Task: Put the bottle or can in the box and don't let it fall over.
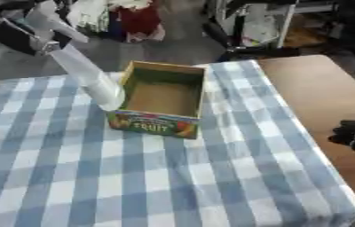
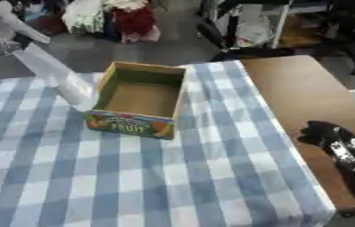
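Open cardboard fruit box (image 1: 165,99) holds nothing.
Left hand (image 1: 21,29) grips a tilted clear plastic bottle (image 1: 87,77) beside it; right hand (image 2: 340,146), fingers relaxed, shows fuller in right eye view.

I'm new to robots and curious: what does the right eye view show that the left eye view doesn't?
Only the right eye view shows the right hand together with its silver-jointed forearm. Only the left eye view shows the black left hand clearly, curled on the clear bottle. Both show the bottle tilted beside the empty box on the checked cloth.

Blue-and-white checked tablecloth (image 1: 173,177) on brown table (image 1: 320,88).
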Robot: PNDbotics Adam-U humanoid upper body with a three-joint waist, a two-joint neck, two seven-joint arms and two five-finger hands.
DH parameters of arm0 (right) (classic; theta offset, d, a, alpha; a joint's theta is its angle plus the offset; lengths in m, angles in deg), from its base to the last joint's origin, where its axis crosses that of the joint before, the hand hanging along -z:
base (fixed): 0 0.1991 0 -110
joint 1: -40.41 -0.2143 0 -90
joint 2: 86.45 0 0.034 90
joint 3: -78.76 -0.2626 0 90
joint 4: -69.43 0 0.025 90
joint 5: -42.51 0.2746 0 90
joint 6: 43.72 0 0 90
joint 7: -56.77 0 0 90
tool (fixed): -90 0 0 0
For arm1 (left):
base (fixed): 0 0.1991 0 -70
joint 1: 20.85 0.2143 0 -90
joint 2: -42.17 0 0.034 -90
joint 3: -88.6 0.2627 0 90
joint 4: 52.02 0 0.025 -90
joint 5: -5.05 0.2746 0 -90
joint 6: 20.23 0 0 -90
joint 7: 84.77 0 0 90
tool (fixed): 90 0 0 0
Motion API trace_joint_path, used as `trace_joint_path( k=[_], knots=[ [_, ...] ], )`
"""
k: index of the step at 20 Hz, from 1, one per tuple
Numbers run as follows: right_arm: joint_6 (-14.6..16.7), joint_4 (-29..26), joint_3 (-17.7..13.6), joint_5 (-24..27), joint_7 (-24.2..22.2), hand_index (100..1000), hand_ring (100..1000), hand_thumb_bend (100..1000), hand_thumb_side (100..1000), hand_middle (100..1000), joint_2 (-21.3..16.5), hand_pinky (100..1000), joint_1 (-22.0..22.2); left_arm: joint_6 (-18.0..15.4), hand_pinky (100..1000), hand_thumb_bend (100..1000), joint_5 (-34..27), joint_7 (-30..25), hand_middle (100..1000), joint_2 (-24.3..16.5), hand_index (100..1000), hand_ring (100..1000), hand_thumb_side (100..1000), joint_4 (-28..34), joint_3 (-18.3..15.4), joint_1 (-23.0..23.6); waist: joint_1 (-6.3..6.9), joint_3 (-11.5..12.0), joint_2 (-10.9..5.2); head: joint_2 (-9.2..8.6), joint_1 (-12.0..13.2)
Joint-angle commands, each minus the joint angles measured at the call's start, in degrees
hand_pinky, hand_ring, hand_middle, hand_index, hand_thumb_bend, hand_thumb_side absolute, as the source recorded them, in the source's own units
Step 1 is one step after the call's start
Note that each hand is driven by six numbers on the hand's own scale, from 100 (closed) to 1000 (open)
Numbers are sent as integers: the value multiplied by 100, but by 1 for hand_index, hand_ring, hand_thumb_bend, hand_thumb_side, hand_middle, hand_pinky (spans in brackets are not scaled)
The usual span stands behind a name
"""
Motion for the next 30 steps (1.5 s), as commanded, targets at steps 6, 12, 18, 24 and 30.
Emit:
trace_joint_path(
  k=[6, 12, 18, 24, 30],
  knots=[
    [-31, -67, 36, 50, -53, 804, 706, 100, 777, 683, -82, 806, -72, -60, 303, 100, 1146, 1081, 123, 469, 436, 207, 100, -385, -163, -370, 7, -143, -91, -50, 80],
    [-75, -92, 108, 97, -147, 803, 705, 100, 778, 683, -36, 806, -111, 108, 740, 203, 2344, 2187, 563, 1055, 787, 619, 353, -1122, -131, -267, 13, -324, -86, -88, 204],
    [-105, -123, 114, 107, -168, 803, 705, 100, 777, 683, -10, 807, -129, -142, 977, 533, 3129, 2383, 923, 1251, 994, 939, 966, -1685, -197, -134, 28, -382, -88, -117, 208],
    [-109, -125, 82, 102, -148, 803, 705, 100, 777, 682, -10, 807, -114, -142, 952, 421, 2239, 2599, 907, 996, 989, 926, 942, -1670, -413, -132, 14, -316, -88, -136, 158],
    [-99, -119, 26, 89, -100, 804, 705, 100, 779, 682, -28, 808, -102, 183, 891, 158, -289, 2316, 850, 152, 971, 872, 902, -306, -559, 492, 19, -186, -53, -152, 30]
  ],
)
